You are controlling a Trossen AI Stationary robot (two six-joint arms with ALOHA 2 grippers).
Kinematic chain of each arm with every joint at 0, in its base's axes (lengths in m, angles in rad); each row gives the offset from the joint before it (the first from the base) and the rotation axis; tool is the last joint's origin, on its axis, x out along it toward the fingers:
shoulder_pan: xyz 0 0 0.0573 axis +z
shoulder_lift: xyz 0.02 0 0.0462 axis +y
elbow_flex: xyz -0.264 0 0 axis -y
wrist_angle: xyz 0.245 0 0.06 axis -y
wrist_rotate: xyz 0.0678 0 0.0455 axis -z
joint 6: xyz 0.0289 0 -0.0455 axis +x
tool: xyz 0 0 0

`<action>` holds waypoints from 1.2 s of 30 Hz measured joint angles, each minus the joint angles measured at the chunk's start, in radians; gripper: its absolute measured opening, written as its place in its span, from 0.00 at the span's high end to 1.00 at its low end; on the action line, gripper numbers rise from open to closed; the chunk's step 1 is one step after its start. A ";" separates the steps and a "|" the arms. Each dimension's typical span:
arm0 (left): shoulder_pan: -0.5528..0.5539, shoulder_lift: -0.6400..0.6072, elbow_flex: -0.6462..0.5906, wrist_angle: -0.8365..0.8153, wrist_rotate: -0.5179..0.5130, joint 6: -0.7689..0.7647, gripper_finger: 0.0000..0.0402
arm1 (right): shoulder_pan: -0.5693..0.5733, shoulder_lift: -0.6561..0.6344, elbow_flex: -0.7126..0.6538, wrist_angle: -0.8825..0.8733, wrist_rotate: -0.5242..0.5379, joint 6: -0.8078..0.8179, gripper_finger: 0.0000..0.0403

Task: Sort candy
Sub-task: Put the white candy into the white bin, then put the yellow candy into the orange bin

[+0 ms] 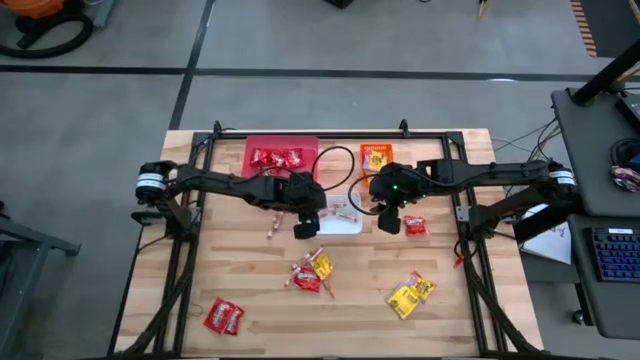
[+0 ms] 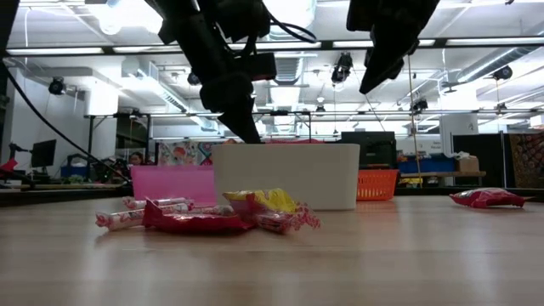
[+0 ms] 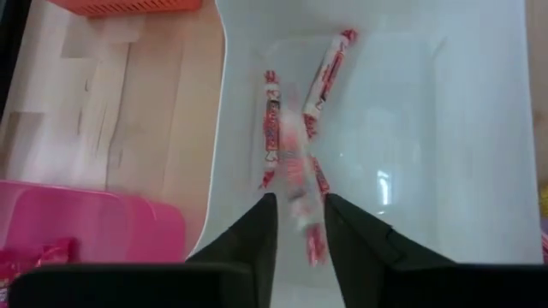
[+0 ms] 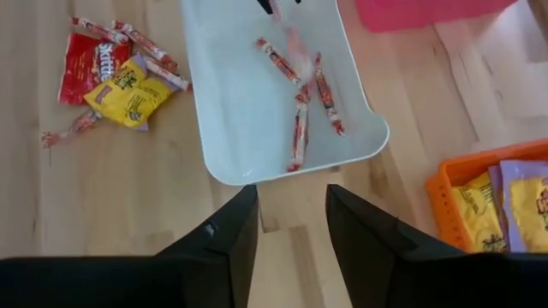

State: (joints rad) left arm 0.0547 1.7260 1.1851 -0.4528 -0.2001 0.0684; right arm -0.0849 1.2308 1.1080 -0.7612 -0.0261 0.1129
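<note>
Candy sticks lie in the white bin near the table's far-edge middle; one blurred stick shows just ahead of the left gripper, fingers slightly apart, no grip evident. Right gripper hangs open and empty beside the bin; mixed packets remain at the table's centre.

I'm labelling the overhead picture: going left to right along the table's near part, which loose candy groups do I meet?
Two shiny red packets → mixed pile of red packet, yellow packet and sticks → yellow-orange packets. The lone red packet lies farther back, under the right gripper.
</note>
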 joint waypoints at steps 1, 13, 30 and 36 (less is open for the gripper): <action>0.000 0.000 0.000 0.000 0.000 -0.001 0.76 | 0.000 0.000 0.000 -0.002 0.000 0.006 0.67; 0.000 -0.016 -0.002 0.000 0.000 0.027 0.68 | 0.026 0.001 0.000 -0.103 -0.002 0.166 0.67; -0.002 -0.257 -0.113 0.169 0.040 0.108 0.73 | 0.291 0.003 -0.111 -0.271 -0.125 0.845 0.64; -0.002 -0.352 -0.160 0.230 0.045 0.108 0.73 | 0.425 0.003 -0.149 -0.280 -0.142 0.973 0.57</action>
State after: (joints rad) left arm 0.0532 1.3742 1.0254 -0.2226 -0.1551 0.1761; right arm 0.3397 1.2343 0.9592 -1.0416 -0.1682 1.0855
